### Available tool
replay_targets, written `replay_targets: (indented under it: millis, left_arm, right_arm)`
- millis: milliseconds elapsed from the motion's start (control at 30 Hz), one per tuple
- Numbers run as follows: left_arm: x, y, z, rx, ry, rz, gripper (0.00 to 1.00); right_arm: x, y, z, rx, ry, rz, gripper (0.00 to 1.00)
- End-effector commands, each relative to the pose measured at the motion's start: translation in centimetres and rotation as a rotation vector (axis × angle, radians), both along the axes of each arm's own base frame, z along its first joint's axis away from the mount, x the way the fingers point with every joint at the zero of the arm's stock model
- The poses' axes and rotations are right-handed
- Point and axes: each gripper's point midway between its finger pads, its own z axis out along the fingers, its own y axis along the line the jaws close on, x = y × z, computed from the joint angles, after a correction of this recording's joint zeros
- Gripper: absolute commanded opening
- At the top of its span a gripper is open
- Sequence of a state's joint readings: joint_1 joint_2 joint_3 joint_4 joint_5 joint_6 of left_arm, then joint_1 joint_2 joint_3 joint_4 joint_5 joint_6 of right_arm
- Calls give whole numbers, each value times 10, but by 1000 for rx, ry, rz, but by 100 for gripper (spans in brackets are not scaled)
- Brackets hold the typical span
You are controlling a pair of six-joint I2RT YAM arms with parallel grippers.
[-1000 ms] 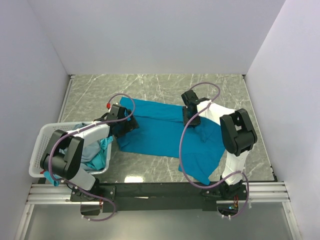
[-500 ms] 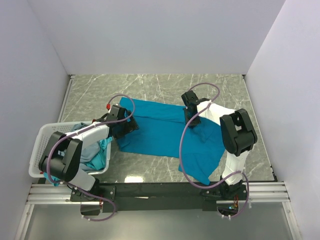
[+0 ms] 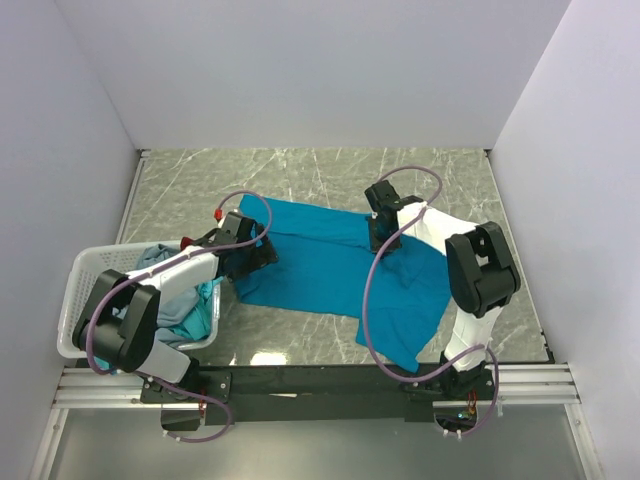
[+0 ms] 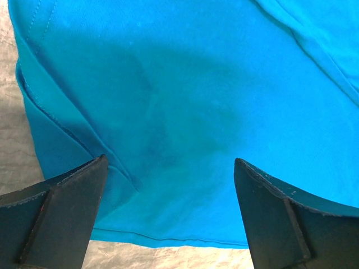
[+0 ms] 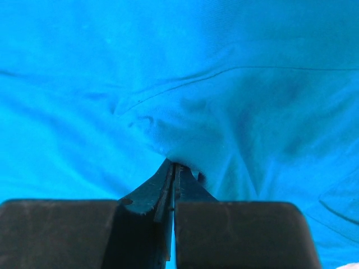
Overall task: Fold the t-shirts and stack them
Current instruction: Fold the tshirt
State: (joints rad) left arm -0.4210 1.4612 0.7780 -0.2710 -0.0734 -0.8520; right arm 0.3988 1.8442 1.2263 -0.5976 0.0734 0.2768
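A bright teal-blue t-shirt [image 3: 320, 262] lies spread on the marble table, its right part hanging down toward the near edge. My left gripper [image 3: 262, 254] hovers open over the shirt's left end; in the left wrist view the wide-apart fingers [image 4: 67, 207] frame the cloth [image 4: 196, 84] and its hem. My right gripper [image 3: 380, 238] is down on the shirt's upper right part. In the right wrist view it [image 5: 174, 164] is shut on a pinched fold of the blue cloth [image 5: 168, 67]. Other t-shirts [image 3: 180, 305], grey-blue and teal, lie heaped in the basket.
A white lattice basket [image 3: 78, 300] stands at the left near corner, beside the left arm. White walls close in the table on three sides. Bare marble [image 3: 300, 175] shows behind the shirt and a strip [image 4: 168, 259] shows below its hem.
My right gripper's jaws have closed on the shirt cloth. The left arm has shifted slightly, its gripper still open over the shirt's left end.
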Motion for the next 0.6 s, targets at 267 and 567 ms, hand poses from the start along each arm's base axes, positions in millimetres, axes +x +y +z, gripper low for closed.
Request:
replay_targets:
  millis: [267, 567]
  left_arm:
    - [15, 2, 19, 23, -71, 25, 99]
    - [12, 14, 13, 80, -54, 60, 99]
  right_arm:
    - [-12, 14, 31, 92, 7, -12, 0]
    - [-4, -14, 20, -75, 4, -69, 4]
